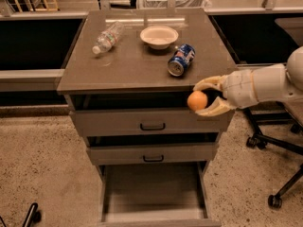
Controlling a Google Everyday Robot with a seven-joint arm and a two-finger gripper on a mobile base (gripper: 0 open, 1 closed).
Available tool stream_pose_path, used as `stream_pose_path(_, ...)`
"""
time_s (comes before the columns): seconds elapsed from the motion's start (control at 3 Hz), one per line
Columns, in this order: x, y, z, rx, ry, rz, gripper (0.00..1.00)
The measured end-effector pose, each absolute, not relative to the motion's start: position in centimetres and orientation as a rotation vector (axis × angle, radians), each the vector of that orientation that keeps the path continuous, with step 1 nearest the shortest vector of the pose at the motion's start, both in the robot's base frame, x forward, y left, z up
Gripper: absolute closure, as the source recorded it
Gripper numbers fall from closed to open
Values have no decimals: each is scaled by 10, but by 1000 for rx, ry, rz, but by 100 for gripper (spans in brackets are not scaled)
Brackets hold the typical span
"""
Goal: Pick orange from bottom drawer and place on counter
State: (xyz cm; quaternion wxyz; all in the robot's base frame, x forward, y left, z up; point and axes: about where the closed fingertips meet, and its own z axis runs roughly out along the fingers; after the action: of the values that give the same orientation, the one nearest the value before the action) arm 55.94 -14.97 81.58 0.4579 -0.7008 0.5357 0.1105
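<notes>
My gripper (202, 97) is shut on the orange (197, 100), a small round fruit held between its pale fingers (214, 109). It hangs in front of the cabinet's right front corner, just below the level of the counter (137, 63). The arm comes in from the right. The bottom drawer (154, 193) is pulled wide open below and shows a bare tray.
On the counter lie a blue soda can (181, 59) on its side, a white bowl (159, 36) and a clear plastic bottle (107, 38). The two upper drawers (151, 123) stand slightly open. An office chair base (279, 155) stands at the right.
</notes>
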Motion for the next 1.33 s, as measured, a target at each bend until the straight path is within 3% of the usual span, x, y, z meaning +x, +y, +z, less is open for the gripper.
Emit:
stream_pose_path(0.67, 639, -194, 860, -1429, 1450, 322, 100)
stream_pose_path(1.0, 657, -209, 856, -1303, 1544, 339, 86)
stream_pose_path(1.33, 658, -206, 857, -1291, 1554, 352, 63)
